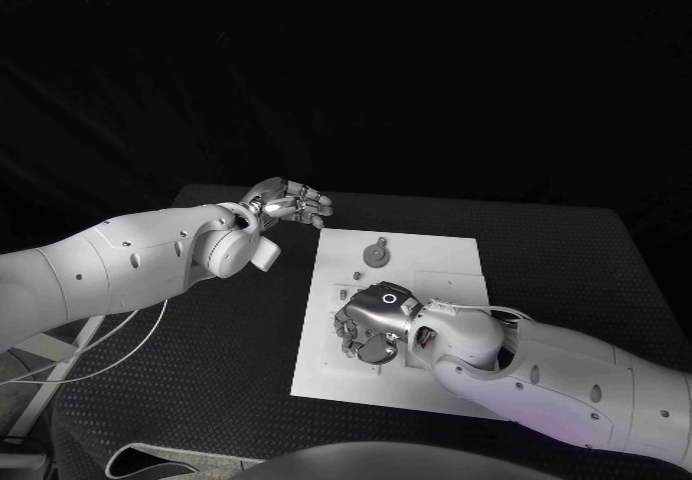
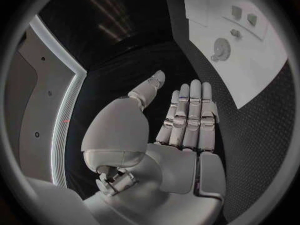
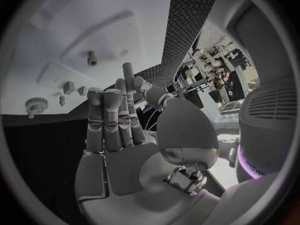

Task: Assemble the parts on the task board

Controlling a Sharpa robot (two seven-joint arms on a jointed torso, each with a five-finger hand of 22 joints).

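Left hand: the silver left hand [image 1: 286,203] is over the black worktop [image 1: 577,260], just past the far left corner of the board. Its fingers are slightly curled and close together, and it holds nothing.
Board: the flat white task board [image 1: 433,250] lies in the middle of the worktop.
Part: a small round grey gear [image 1: 375,254] sits on the far half of the board.
Right hand: the silver right hand [image 1: 372,322] is over the near half of the board. Its fingers are curled in and it seems to hold something.

A black counter [image 1: 562,250] with a fine textured surface carries everything here. White cables [image 1: 101,350] hang in loops past its near left corner, beside a pale slanted leg [image 1: 65,365].
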